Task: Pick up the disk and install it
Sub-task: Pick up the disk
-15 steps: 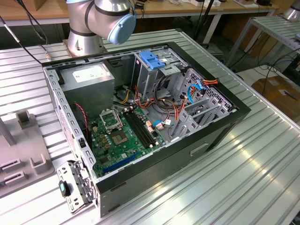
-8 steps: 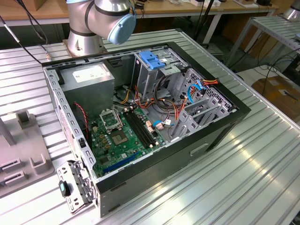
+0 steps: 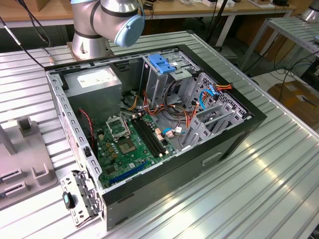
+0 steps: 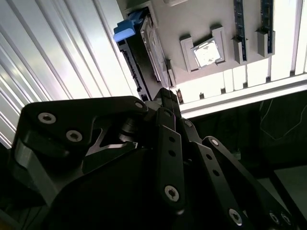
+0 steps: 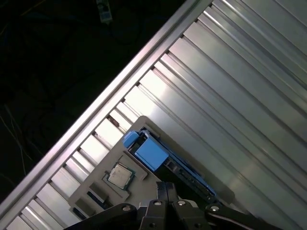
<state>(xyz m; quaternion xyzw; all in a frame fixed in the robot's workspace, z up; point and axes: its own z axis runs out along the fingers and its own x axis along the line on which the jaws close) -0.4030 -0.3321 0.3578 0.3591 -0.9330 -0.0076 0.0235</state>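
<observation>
Hovering gripper (image 5: 165, 188), black fingers together | disk (image 5: 153, 154): flat slab on edge, blue plastic rail, in grey moulded tray (image 5: 84, 191) on ribbed aluminium table (image 5: 230, 96) | exterior view: arm base (image 3: 89, 45) at computer case's (image 3: 219, 149) 11 o'clock.

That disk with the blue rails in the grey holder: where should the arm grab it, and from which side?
Probably across its thin body near the middle, pinching the two broad flat faces, coming from above. The disk appears to stand on edge in the grey holder, a narrow blue-railed side up, so both faces are free and parallel. The tool hangs just above it.
</observation>
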